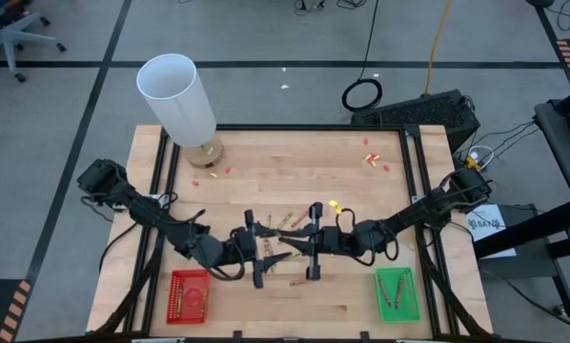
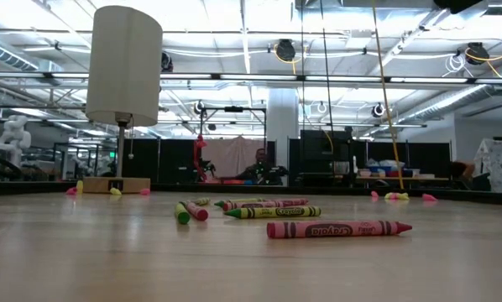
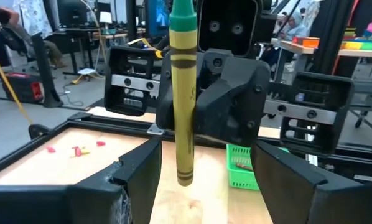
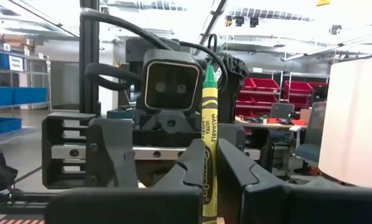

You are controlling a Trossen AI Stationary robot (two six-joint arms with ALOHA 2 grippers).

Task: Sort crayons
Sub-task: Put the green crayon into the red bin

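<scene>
A green crayon (image 4: 209, 118) with a yellow-green wrapper stands upright in the air above the table's middle, with my right gripper (image 4: 214, 163) shut on it. My left gripper (image 3: 204, 186) faces it from the table's left, fingers wide open on either side of the crayon (image 3: 183, 93) without touching. In the high view the two grippers, left (image 1: 269, 253) and right (image 1: 300, 250), meet nose to nose. Several loose crayons (image 1: 285, 225) lie flat on the wood below them. In the low view these include a red one (image 2: 339, 228) and a yellow-green one (image 2: 273, 212). No gripper shows in that view. My right gripper pinches the crayon's wrapped shaft, below its middle (image 4: 209, 171), between its two fingers. The fingers come in nearly level from the table's right and lie across the crayon. The crayon stands upright with its green tip up, and its blunt lower end (image 3: 184, 179) hangs clear of the table.
A red tray (image 1: 190, 295) sits at the near left. A green tray (image 1: 396, 292) at the near right holds crayons. A white cylinder on a wooden base (image 1: 177, 95) stands at the far left. Small red and yellow scraps (image 1: 373, 160) lie at the far side.
</scene>
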